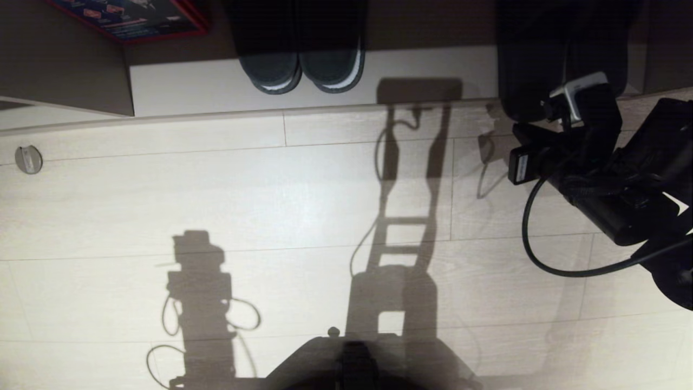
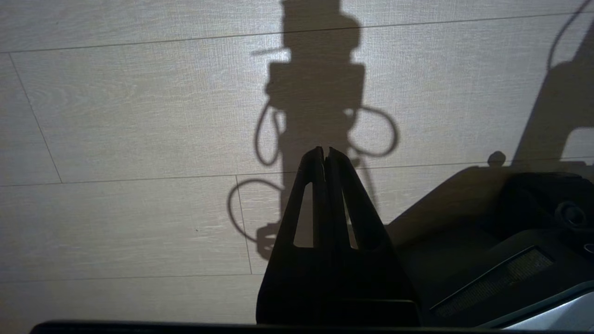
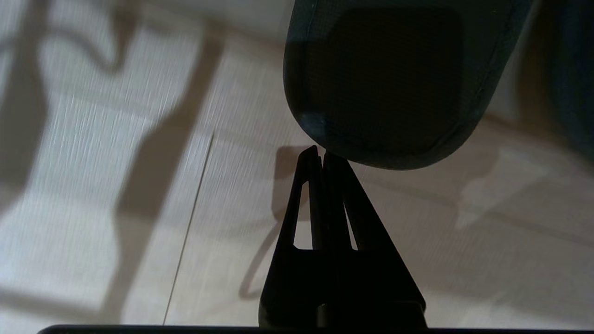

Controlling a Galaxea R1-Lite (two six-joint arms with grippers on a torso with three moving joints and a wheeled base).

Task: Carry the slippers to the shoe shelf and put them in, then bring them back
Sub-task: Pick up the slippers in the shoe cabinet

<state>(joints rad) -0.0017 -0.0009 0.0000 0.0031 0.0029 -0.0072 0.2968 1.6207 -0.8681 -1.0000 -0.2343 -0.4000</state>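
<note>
While the slippers (image 1: pixel 533 59) sit at the shoe shelf (image 1: pixel 433 70) lip on the right, beside a pale-rimmed pair (image 1: pixel 303 59), putting-in looks done and bringing back remains. Right gripper (image 3: pixel 322 153) is closed, empty, tips at one slipper's edge; left gripper (image 2: pixel 325 153) closed, parked over the floor (image 2: pixel 139 116).

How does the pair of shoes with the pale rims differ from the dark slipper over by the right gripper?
The pale-rimmed pair shows two shoes side by side with light edging at the rounded ends; the slipper by the right gripper is one uniform dark colour. The pair stands far from either gripper; the slipper's rounded end sits right at the shut fingertips, though contact is unclear. Both rest in the shoe shelf, ends poking over its lip.
</note>
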